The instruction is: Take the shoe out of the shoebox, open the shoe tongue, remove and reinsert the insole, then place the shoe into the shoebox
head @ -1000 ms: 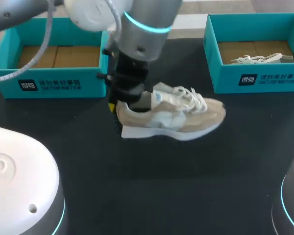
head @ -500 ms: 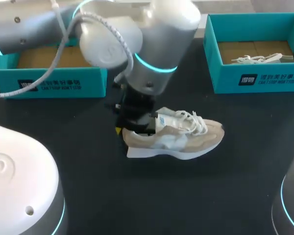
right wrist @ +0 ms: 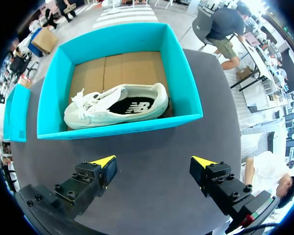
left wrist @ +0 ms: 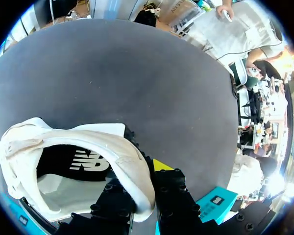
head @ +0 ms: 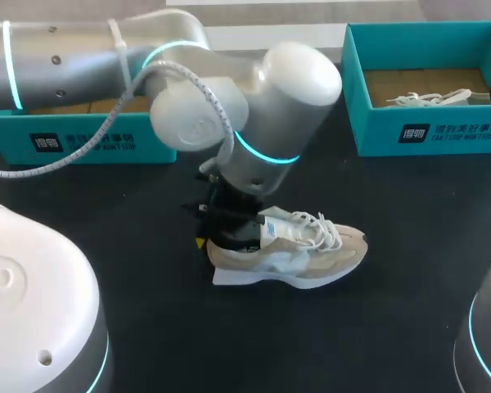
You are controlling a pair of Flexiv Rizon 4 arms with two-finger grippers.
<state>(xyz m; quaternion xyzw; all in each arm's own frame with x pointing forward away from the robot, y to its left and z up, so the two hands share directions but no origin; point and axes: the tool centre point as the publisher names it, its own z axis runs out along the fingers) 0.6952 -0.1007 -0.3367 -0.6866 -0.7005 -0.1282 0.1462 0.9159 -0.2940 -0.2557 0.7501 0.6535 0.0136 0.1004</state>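
A beige and white shoe (head: 311, 252) sits on the dark table near the middle, toe pointing right. My left gripper (head: 222, 233) comes down on its heel. In the left wrist view that gripper (left wrist: 139, 188) is shut on the shoe's heel collar (left wrist: 130, 166), one finger inside the shoe (left wrist: 63, 161) and one outside. The shoe's dark insole (left wrist: 63, 159) shows inside. My right gripper (right wrist: 153, 166) hangs open and empty just in front of the right shoebox (right wrist: 122, 125).
The right teal shoebox (head: 425, 135) holds a white shoe (right wrist: 117, 105). A second teal shoebox (head: 82, 139) stands at the back left, partly hidden by my left arm. White arm housings (head: 33, 311) fill the near corners.
My left arm has carried the shoe by its heel almost straight down. The right gripper has stayed where it was.
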